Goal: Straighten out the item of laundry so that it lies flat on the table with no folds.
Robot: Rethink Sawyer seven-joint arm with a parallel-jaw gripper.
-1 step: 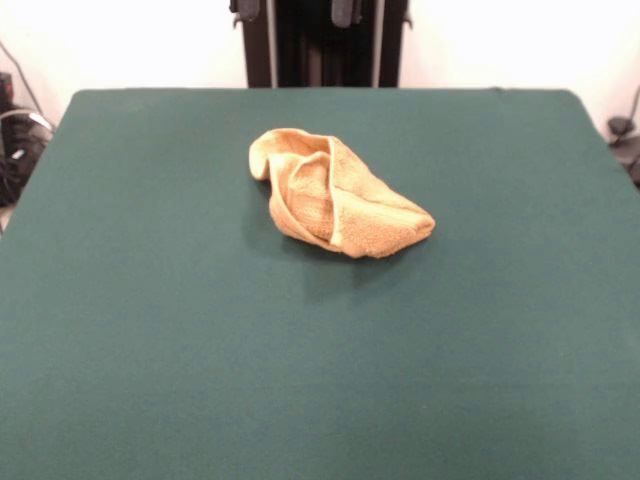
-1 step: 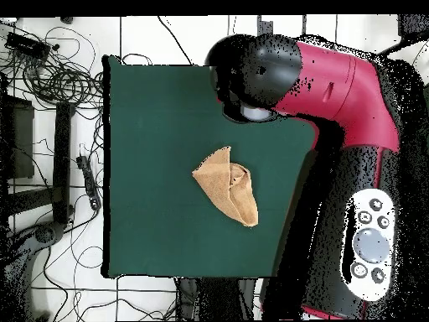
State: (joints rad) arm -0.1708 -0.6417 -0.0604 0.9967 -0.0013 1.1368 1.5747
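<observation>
Here the towel (image 1: pixel 335 195) lay crumpled near the middle of the table (image 1: pixel 150 300), a little toward the far side in the front view. It was golden yellow-orange terry, bunched into a rough cone or wedge shape, with several layers folded over one another and a curled hem standing up along the upper left. One pointed end reached toward the right. In the overhead view the towel (image 2: pixel 226 186) appeared as a folded triangular heap at the centre of the green top, with bare cloth on every side.

The red and black arm (image 2: pixel 335 92) hung over the table's right edge and top corner in the overhead view, well apart from the towel. At the top edge of the front view only the dark tips of the end effector (image 1: pixel 295 10) showed; they stood apart.

Cables (image 2: pixel 59 75) lay tangled on the floor beside the table.
</observation>
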